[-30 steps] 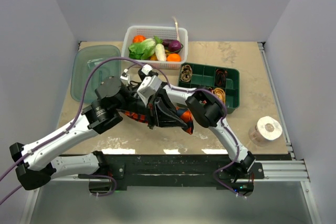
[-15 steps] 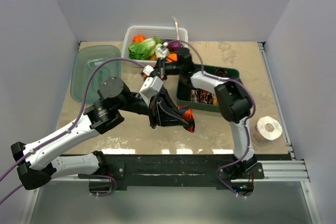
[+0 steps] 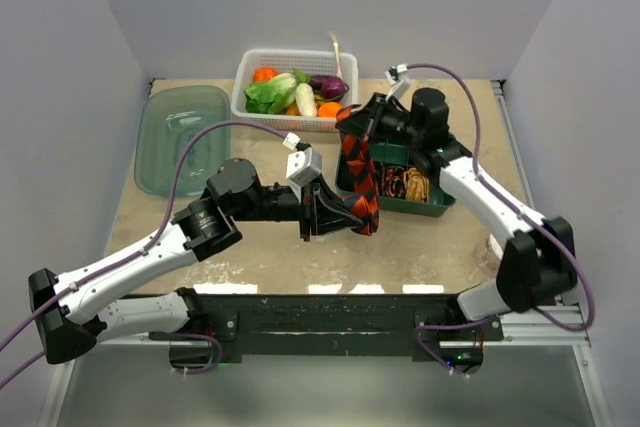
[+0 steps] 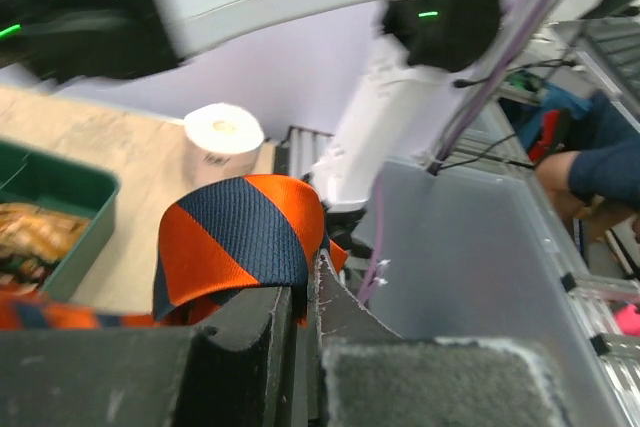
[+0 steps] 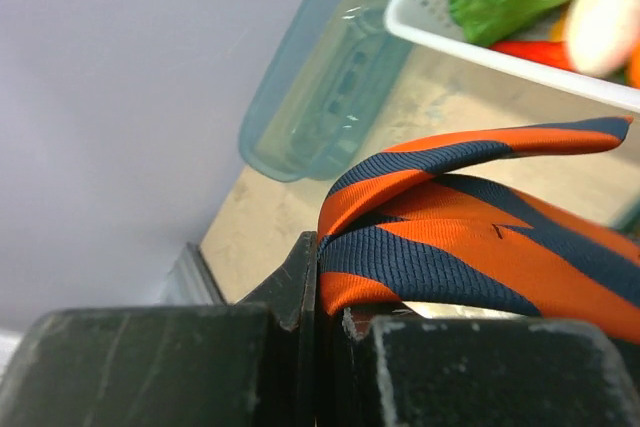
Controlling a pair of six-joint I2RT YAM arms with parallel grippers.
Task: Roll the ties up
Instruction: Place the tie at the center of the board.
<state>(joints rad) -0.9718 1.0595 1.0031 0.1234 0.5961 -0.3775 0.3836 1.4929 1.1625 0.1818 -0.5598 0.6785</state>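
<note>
At the 10 o'clock corner of the counter (image 3: 255, 259) lies a clear teal tub (image 3: 180, 137). Just to its right, at 12 o'clock, stands a white basket (image 3: 295, 87) of greens, oranges and a purple vegetable.

The left arm reaches in from 7 o'clock toward the middle. The left hand (image 3: 350, 219) is clamped on the lower end of the tie (image 3: 358, 172), a band of orange and dark navy diagonal stripes. In the left wrist view the left hand (image 4: 308, 327) has its fingers pressed together with almost no gap. The tie (image 4: 240, 237) is pinched between them and arches up in a fold above the tips.

From there the tie runs toward 12 o'clock, stretched as one strip over the left edge of the green tray (image 3: 405, 207). It ends at the right hand (image 3: 350, 119), just beside the basket's right corner. The right wrist view shows the right hand (image 5: 318, 297) squeezed closed on the tie (image 5: 470, 257), which is doubled over at the grip. The tub (image 5: 330, 77) and basket (image 5: 480, 42) lie beyond it. Whether the strip touches the counter or tray anywhere cannot be told.

The tray sits at 2 o'clock of centre, and its near compartments hold coiled ties (image 3: 412, 185) in brown and tan. The right arm crosses above it from 4 o'clock. At 4 o'clock a white tape roll (image 3: 486, 251) stands on the counter, partly hidden by that arm's elbow.
</note>
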